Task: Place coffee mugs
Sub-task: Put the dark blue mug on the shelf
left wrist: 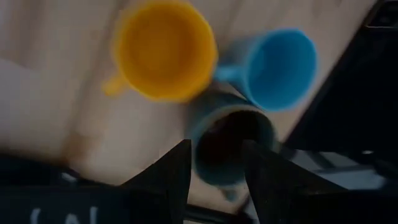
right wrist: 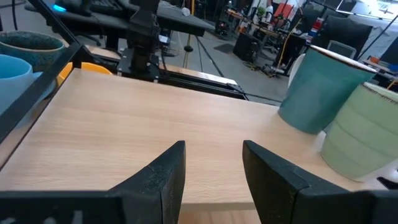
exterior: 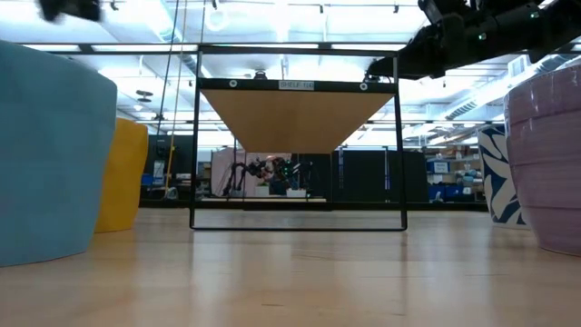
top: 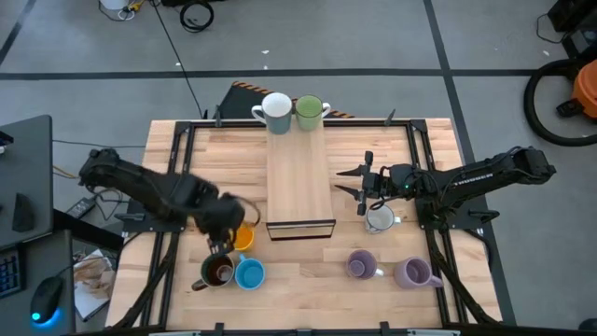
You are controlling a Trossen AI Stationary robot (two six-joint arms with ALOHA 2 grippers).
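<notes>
My left gripper (top: 220, 247) is open above the near-left group of mugs: orange (top: 244, 236), dark brown-black (top: 217, 272) and blue (top: 250, 273). In the left wrist view my left gripper (left wrist: 217, 168) points down over the dark mug (left wrist: 230, 146); I cannot tell whether it touches it. My right gripper (top: 343, 183) is open and empty beside the wooden shelf (top: 300, 182), and it shows level over the board in the right wrist view (right wrist: 214, 168). A teal mug (top: 276, 110) and a green mug (top: 309, 110) stand on the shelf's far end.
A white patterned mug (top: 380, 219) stands on the table below my right arm. Two light purple mugs (top: 362, 265) (top: 413, 273) stand near the front right. The shelf's black wire frame (exterior: 298, 218) stands mid-table. Bare shelf board lies near of the two mugs.
</notes>
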